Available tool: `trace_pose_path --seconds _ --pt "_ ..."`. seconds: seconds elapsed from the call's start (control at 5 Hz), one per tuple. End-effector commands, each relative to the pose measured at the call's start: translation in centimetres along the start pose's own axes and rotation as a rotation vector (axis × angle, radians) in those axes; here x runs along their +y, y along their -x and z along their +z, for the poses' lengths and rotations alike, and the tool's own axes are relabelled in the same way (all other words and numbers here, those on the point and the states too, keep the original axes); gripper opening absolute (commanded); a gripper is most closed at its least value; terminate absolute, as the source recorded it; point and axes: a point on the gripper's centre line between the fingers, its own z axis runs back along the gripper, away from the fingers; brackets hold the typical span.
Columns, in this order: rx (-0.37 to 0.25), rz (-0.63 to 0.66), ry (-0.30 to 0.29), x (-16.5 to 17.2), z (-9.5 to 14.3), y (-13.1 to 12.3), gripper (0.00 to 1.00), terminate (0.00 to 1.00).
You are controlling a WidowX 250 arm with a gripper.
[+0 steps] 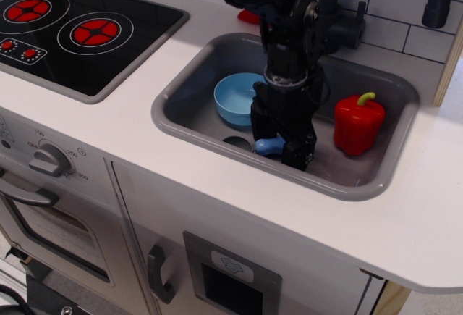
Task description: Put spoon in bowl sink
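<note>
Fingers (277, 121) on the black gripper (282, 141) are down at the sink floor, straddling the spoon's blue handle, one in front and one behind. Can't tell if they've actually pinched it or are just sitting close around it.

Going left to right: the black stovetop (79, 29) with red rings is set into the white desk (137, 123) at far left, well away from the action. Then the grey sink (181, 105). Inside it, the light-blue bowl (235, 98) sits upright at the back left, just beside the gripper. The spoon (266, 145) lies flat on the sink floor in front of the bowl, outside it, long axis running roughly left-right: the grey scoop points left, the chunky blue handle points right and disappears under the gripper.

The arm (282, 11) comes down from the top of the view, bends at the wrist, and points the gripper almost straight down, tilted a little toward the front.

Right of the gripper, a red toy pepper (358, 123) stands upright in the sink, apart from the arm.
</note>
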Motion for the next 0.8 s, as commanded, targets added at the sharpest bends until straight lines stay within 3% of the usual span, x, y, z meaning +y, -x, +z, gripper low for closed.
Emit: trace_pose_path --seconds 0.0,0.4,0.6 --pt "-0.024 0.008 -0.012 0.8 1.0 -1.8 0.0 0.0" --pt "-0.059 -0.002 -0.028 0.5 2.9 -1.7 0.0 0.0" --pt "-0.129 0.042 -0.018 1.0 5.8 -2.3 0.0 0.0"
